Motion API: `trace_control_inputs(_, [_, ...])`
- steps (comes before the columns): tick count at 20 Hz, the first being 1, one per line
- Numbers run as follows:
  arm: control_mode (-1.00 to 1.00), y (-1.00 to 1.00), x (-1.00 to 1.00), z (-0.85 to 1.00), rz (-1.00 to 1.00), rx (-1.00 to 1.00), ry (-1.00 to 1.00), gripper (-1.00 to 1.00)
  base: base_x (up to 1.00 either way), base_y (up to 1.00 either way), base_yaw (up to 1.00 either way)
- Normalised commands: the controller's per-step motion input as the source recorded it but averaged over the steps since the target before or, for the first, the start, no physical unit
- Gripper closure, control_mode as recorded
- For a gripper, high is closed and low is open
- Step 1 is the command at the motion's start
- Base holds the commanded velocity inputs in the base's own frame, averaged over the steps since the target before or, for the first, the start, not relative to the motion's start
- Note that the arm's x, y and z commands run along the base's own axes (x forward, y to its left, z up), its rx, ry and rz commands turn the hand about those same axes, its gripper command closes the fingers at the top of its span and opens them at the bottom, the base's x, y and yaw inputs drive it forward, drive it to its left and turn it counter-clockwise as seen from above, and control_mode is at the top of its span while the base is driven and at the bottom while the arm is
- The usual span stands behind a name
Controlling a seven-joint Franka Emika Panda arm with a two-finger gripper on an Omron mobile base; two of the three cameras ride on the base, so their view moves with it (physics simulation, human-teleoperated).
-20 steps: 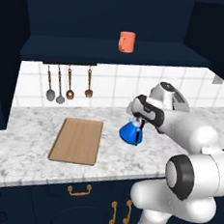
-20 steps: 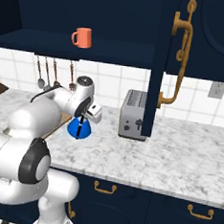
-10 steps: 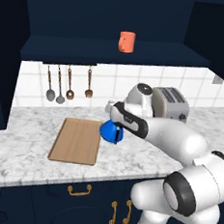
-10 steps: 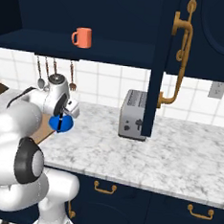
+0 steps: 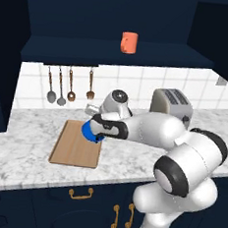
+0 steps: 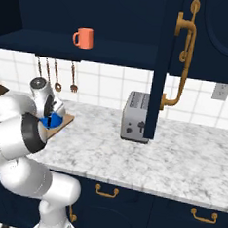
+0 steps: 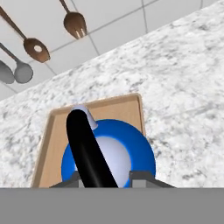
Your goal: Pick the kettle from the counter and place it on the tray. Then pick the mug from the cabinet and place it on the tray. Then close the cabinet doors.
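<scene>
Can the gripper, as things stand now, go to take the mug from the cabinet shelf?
Probably not yet. The gripper has its jaws shut on the kettle handle, above the tray. The mug stands alone near the shelf's front edge, with the cabinet open before it.

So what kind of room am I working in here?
A home-style kitchen, rendered: a marbled counter with a toaster on it, spoons and a fork hanging on the tiled wall, and a mug on a dark cabinet shelf.
</scene>
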Motion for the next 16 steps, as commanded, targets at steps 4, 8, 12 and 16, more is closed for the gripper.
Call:
trace_control_inputs(4, [-1.00,0.54,0.46,-0.16,0.00,0.00,0.02,1.00,0.00,0.00,0.00])
trace_control_inputs(8, [-1.00,0.35,0.29,-0.30,0.00,0.00,0.04,1.00,0.00,0.00,0.00])
trace_control_inputs(12, [-1.00,0.22,0.24,-0.35,0.00,0.00,0.01,1.00,0.00,0.00,0.00])
trace_control_inputs(16, [-1.00,0.02,0.33,-0.36,0.00,0.00,0.07,1.00,0.00,0.00,0.00])
